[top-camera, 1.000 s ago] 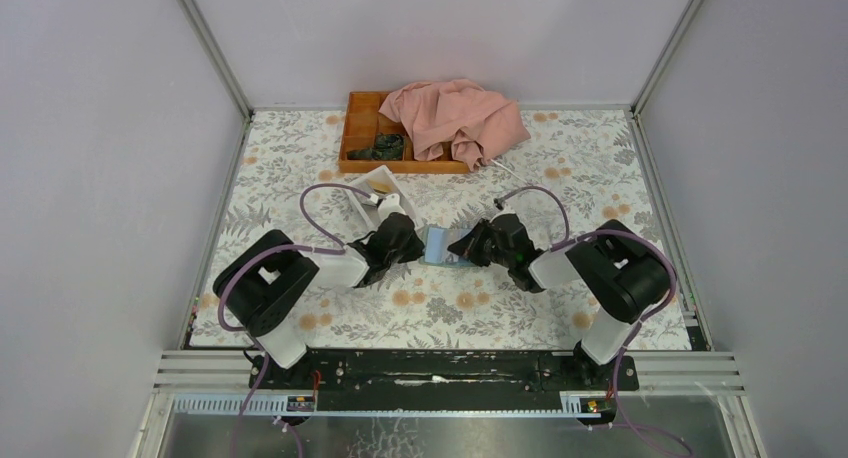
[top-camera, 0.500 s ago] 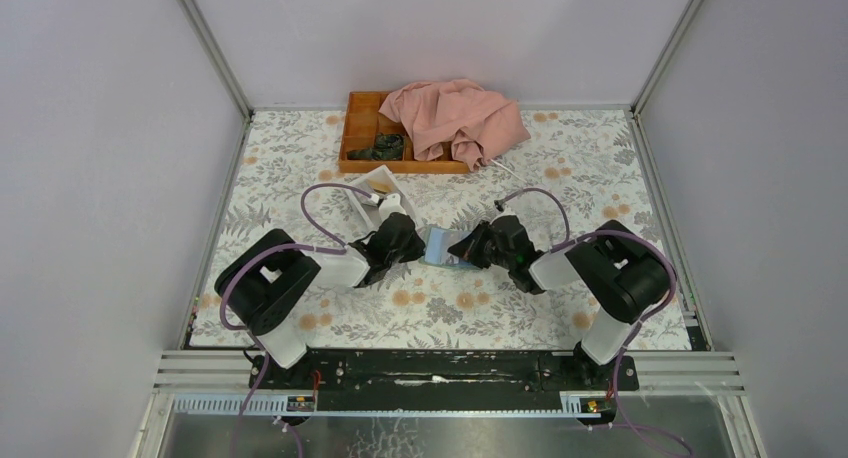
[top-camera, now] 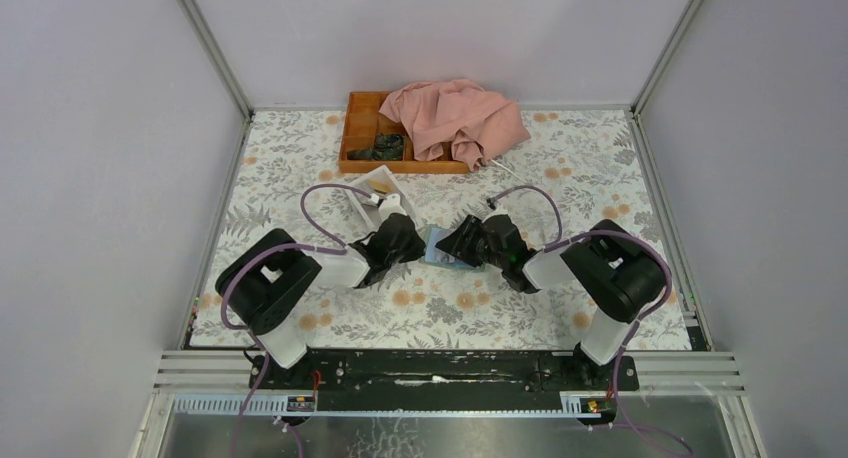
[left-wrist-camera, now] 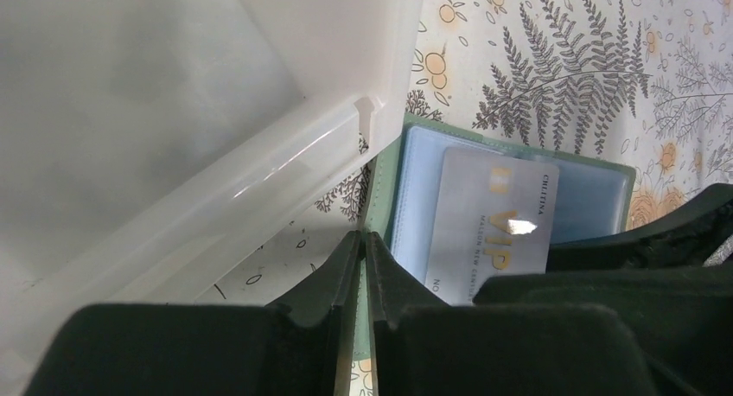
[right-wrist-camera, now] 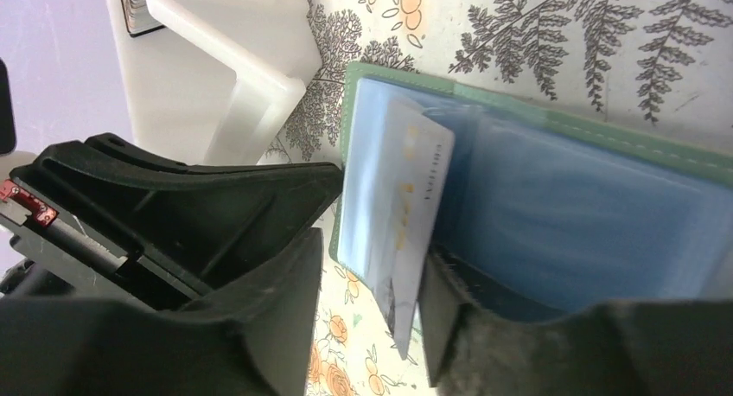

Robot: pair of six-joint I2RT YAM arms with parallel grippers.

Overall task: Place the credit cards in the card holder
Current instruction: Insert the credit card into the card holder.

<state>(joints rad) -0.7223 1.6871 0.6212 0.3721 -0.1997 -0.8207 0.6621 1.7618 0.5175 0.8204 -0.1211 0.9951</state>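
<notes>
The card holder [top-camera: 436,248] lies open on the floral mat between my two grippers, grey-green outside and pale blue inside [right-wrist-camera: 570,214]. My left gripper [left-wrist-camera: 364,240] is shut on its green left edge [left-wrist-camera: 385,188]. A greyish credit card [left-wrist-camera: 497,223] with gold "VIP" lettering sits partly inside a pale blue sleeve, one end sticking out. In the right wrist view this card [right-wrist-camera: 406,197] stands between the jaws of my right gripper [right-wrist-camera: 372,266], which are open; it leans by the right finger with a wide gap on its left. Other cards are in the white box.
A white open-topped box [top-camera: 365,200] stands just left of the holder, close to my left gripper [top-camera: 410,244]. At the back sits an orange wooden tray [top-camera: 362,128] with a pink cloth [top-camera: 455,118] draped over its right part.
My right gripper has gone from shut to open, letting go of the card, and has shifted slightly left toward the holder. The left gripper has kept its hold.
</notes>
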